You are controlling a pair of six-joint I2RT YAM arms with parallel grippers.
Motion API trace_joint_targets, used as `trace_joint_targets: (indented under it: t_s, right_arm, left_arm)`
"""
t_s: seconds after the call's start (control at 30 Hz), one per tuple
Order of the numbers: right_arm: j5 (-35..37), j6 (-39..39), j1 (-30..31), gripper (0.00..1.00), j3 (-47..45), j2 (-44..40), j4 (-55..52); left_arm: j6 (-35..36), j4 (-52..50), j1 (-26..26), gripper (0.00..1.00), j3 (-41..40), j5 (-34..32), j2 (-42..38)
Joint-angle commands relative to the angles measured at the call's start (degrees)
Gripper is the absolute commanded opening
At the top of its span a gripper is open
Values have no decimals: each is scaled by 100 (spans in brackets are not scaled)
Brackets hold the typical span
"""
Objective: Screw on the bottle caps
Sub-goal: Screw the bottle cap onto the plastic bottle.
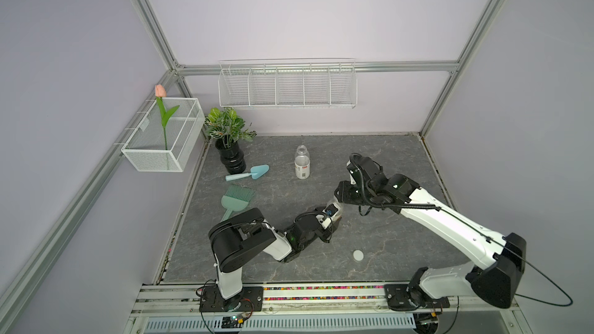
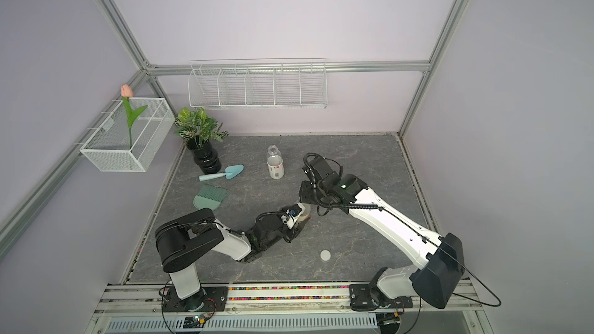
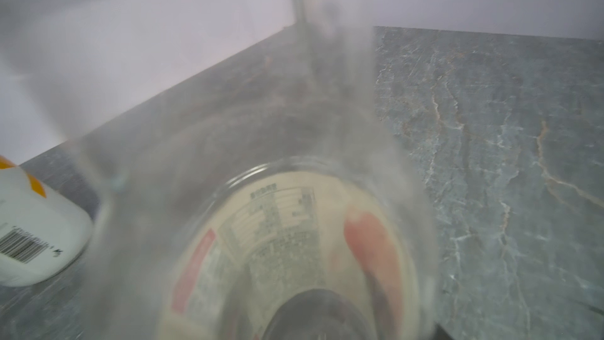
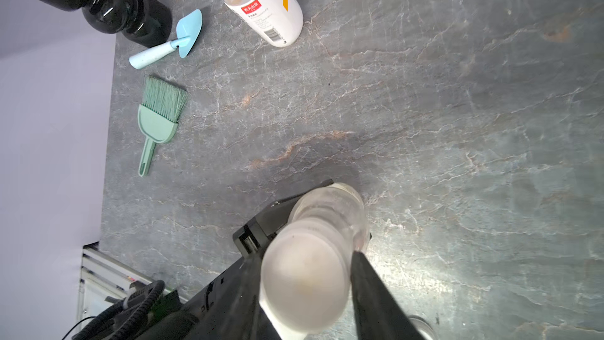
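1. Robot lab test cell: aluminium frame [image 1: 151, 27] boxing plain lilac walls [image 1: 321, 11].
2. Left arm [image 1: 244, 242] and right arm [image 1: 450, 223] bolted to a rail [image 1: 321, 293] fronting a slate-patterned bench [image 1: 385, 162].
3. Props: wire rack [image 1: 287, 86], mesh basket [image 1: 160, 152], leafy plant [image 1: 226, 126], small trowel [image 1: 249, 173], brush [image 1: 238, 199].

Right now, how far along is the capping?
Done: nothing confirmed. In hand: left gripper holds the near bottle; jaws of the right gripper pinch a cap over its neck. Left: back bottle stands open, spare cap lies on the table.
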Motion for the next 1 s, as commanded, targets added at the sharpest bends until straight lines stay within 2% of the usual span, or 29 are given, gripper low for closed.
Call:
trace_joint_targets:
  t_s: [0.0, 0.07, 0.17, 0.2, 0.37, 0.5, 0.73, 0.97]
  right_arm:
    - [-1074, 3, 22, 62, -142, -243, -236]
    - [-933, -1073, -5, 69, 4, -502, -596]
    - [-190, -2631, -6, 70, 177, -836, -1166]
    - [-173, -3116, -8, 70, 93, -981, -1169]
    - [-522, -4656, 9, 69, -461, -1698, -588]
    - [-823, -5739, 5, 70, -751, -1906, -310]
    - [-671, -6665, -51, 72, -881, -1713, -323]
    - [-889, -6570, -159, 68, -963, -1418, 45]
  left_arm:
    - [521, -207, -66, 60, -22, -336, -84]
    - [595, -199, -67, 60, -75, -238, -169]
    - [719, -189, -67, 61, -147, 25, -261]
    - [757, -189, -67, 61, -166, 101, -285]
    - [902, -148, -67, 61, -233, 402, -326]
    - [972, -33, -67, 61, -317, 662, -383]
    - [1025, -35, -67, 61, -361, 892, -479]
    - [1072, 38, -75, 61, -422, 985, -520]
